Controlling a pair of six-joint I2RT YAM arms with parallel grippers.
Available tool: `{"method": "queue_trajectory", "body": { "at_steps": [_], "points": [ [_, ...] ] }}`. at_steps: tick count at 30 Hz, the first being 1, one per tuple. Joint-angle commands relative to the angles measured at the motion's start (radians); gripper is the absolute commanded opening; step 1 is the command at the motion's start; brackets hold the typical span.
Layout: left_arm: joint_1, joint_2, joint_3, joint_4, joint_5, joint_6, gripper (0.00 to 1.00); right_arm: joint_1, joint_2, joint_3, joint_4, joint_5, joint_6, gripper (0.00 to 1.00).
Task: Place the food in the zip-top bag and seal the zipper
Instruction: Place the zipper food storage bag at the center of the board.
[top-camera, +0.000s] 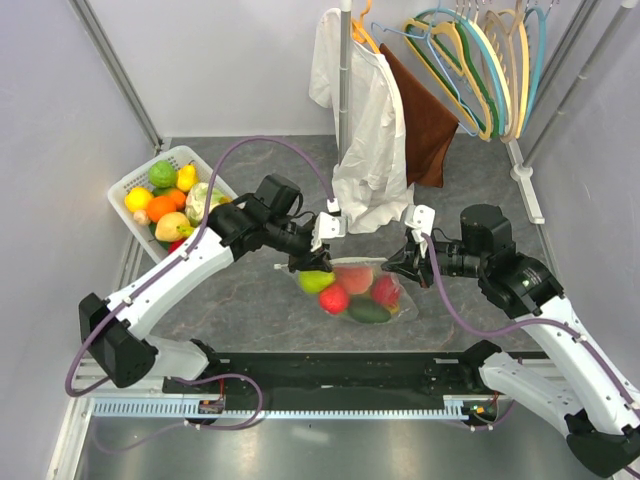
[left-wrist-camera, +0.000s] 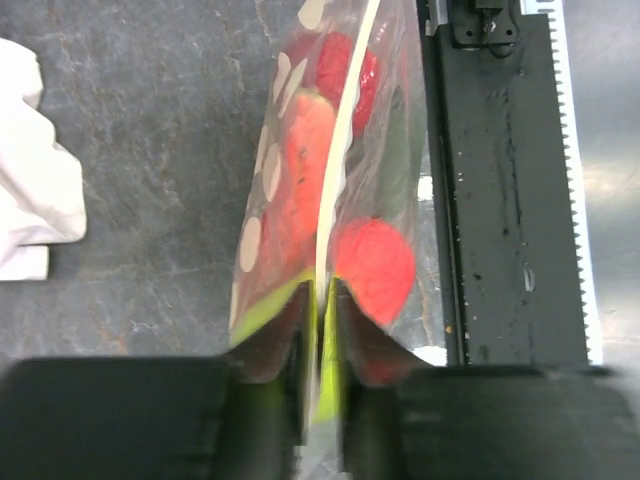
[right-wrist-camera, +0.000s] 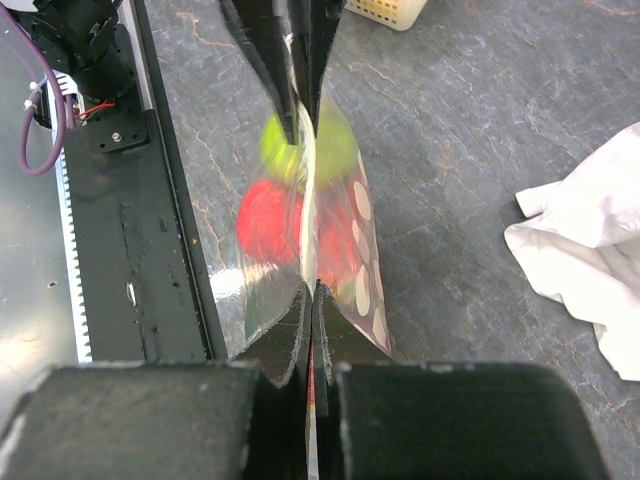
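Observation:
The clear dotted zip-top bag (top-camera: 355, 291) hangs between my two grippers, just above the table. It holds several pieces of food: a yellow-green fruit (top-camera: 315, 281), a red one (top-camera: 334, 298), a dark green one (top-camera: 369, 312) and a red-pink one (top-camera: 385, 290). My left gripper (top-camera: 311, 262) is closing on the bag's zipper edge, some way in from the left end. My right gripper (top-camera: 397, 262) is shut on the right top corner (right-wrist-camera: 310, 292). The zipper (left-wrist-camera: 340, 150) runs as a thin pale track between them, also in the right wrist view (right-wrist-camera: 308, 215). A small white slider tab shows at its left end.
A white lattice basket (top-camera: 135, 180) with more toy fruit stands at the back left. A white shirt (top-camera: 365, 140) hangs on a rack at the back, its hem on the table (right-wrist-camera: 585, 250). A black rail (top-camera: 330, 370) runs along the near edge.

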Motion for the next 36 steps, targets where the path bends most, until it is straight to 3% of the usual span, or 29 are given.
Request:
{"method": "queue_trajectory", "body": {
  "at_steps": [1,2,4,5,7,8,11,13,16,19,23,27,29,32,33,36],
  "points": [
    [-0.002,0.012,0.048,0.034,-0.017,-0.063,0.02,-0.001,-0.023,0.03,0.032,-0.017,-0.009,0.0],
    [0.0,0.017,0.066,0.03,-0.022,-0.064,0.02,0.001,-0.026,0.027,0.033,-0.012,-0.003,0.04],
    [0.001,0.052,0.154,-0.002,-0.031,-0.059,0.02,0.001,-0.026,0.023,0.033,-0.008,0.007,0.28],
    [0.003,0.069,0.192,-0.015,-0.037,-0.059,0.02,0.001,-0.026,0.018,0.033,-0.004,0.02,0.49],
    [0.007,0.13,0.325,-0.046,-0.077,-0.042,0.02,-0.001,-0.026,0.016,0.039,0.011,0.036,0.61],
    [0.009,0.149,0.368,-0.071,-0.111,-0.036,0.02,-0.001,-0.03,0.018,0.039,0.038,0.057,0.75],
    [0.011,0.233,0.545,-0.132,-0.146,-0.022,0.02,0.001,-0.043,0.021,0.05,0.103,0.091,0.9],
    [0.011,0.282,0.635,-0.155,-0.174,-0.024,0.02,0.001,-0.058,0.021,0.059,0.129,0.109,0.95],
    [0.008,0.299,0.604,-0.151,-0.209,-0.014,0.02,0.001,-0.082,0.016,0.087,0.183,0.158,0.98],
    [-0.022,0.282,0.434,-0.117,-0.267,-0.005,0.02,0.001,-0.104,0.013,0.093,0.233,0.204,0.98],
    [-0.078,0.206,0.051,0.023,-0.309,-0.047,0.02,-0.002,-0.141,0.012,0.066,0.25,0.237,0.98],
    [-0.195,0.127,-0.145,0.066,-0.249,-0.072,0.02,-0.012,-0.151,0.026,0.03,0.25,0.235,0.98],
    [-0.213,0.109,-0.179,0.06,-0.156,-0.097,0.08,-0.01,-0.153,0.023,0.022,0.256,0.232,0.98],
    [-0.224,0.083,-0.17,0.055,-0.088,-0.132,0.28,-0.01,-0.156,0.0,0.022,0.262,0.235,0.98],
    [-0.224,0.083,-0.158,0.049,-0.079,-0.155,0.47,-0.012,-0.155,-0.007,0.024,0.267,0.24,0.98],
    [-0.217,0.077,-0.07,-0.028,-0.07,-0.159,0.56,-0.016,-0.159,-0.03,0.019,0.278,0.246,0.98]
  ]
}}
